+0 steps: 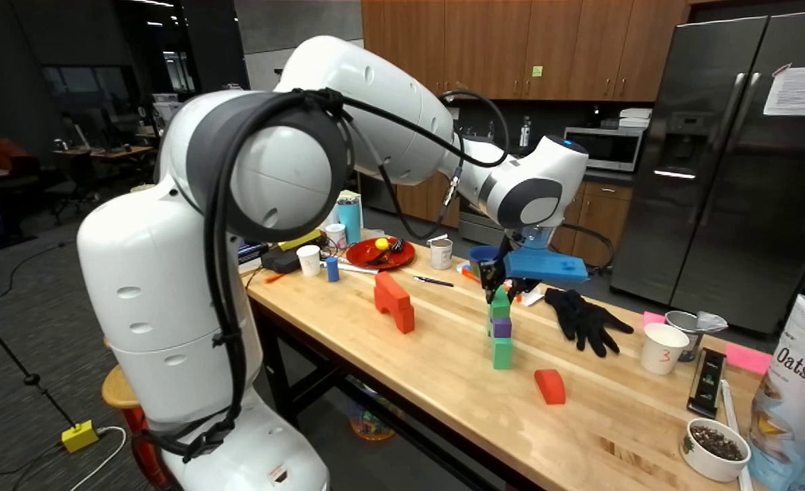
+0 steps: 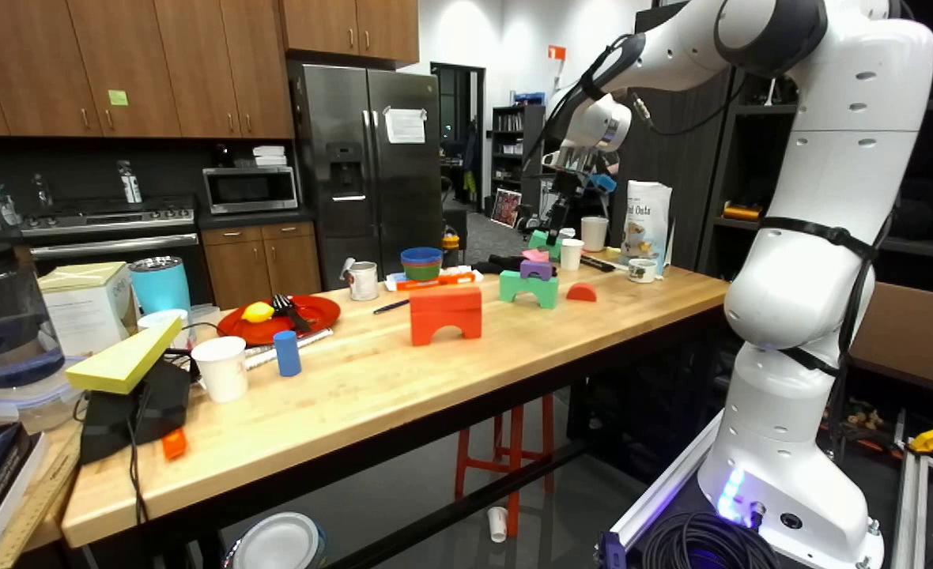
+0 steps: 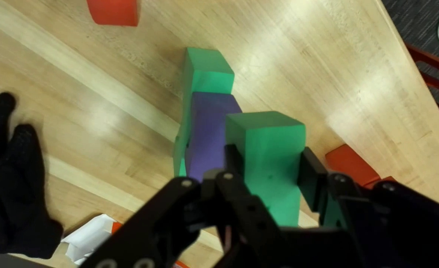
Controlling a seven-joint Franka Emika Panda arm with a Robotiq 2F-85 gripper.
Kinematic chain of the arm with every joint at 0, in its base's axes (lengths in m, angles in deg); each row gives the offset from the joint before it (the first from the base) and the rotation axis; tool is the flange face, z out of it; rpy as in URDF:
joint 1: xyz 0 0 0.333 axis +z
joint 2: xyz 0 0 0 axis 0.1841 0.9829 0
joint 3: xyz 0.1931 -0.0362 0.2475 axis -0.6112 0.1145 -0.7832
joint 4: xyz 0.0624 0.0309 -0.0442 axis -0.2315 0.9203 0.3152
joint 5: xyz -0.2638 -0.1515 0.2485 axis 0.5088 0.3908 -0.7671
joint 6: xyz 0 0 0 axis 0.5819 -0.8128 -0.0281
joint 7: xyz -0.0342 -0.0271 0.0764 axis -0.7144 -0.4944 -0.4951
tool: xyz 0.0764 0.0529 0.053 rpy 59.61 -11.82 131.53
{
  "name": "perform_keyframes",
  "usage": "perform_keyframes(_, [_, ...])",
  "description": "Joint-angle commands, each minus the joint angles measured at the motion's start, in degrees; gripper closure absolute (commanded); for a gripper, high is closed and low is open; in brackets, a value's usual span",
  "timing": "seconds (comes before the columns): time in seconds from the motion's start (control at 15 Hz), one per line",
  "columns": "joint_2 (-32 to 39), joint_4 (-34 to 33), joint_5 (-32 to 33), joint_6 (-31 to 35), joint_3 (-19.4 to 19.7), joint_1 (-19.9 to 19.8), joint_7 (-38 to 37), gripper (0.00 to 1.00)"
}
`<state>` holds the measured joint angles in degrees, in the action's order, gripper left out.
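Green block [image 3: 275, 197], clamped in the pincer [image 3: 271, 163], held above a purple arch [image 3: 212, 126], itself stacked on a green arch [image 2: 528, 288], bench [image 2: 379, 395] beneath.

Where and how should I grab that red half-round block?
Likely from above, pinching its middle from flat face to back: the red half-round block rests straight side down, and its curved top slopes away toward both ends.
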<state>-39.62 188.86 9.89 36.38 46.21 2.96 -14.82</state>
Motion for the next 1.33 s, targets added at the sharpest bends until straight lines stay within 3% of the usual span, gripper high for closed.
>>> perform_keyframes(0.0, [1.60,-3.26,0.22,-1.70,-1.28,-1.61,-0.82,0.84])
perform_keyframes(1.27, [6.38,-9.33,0.32,-7.93,-2.52,-3.55,-4.01,0.84])
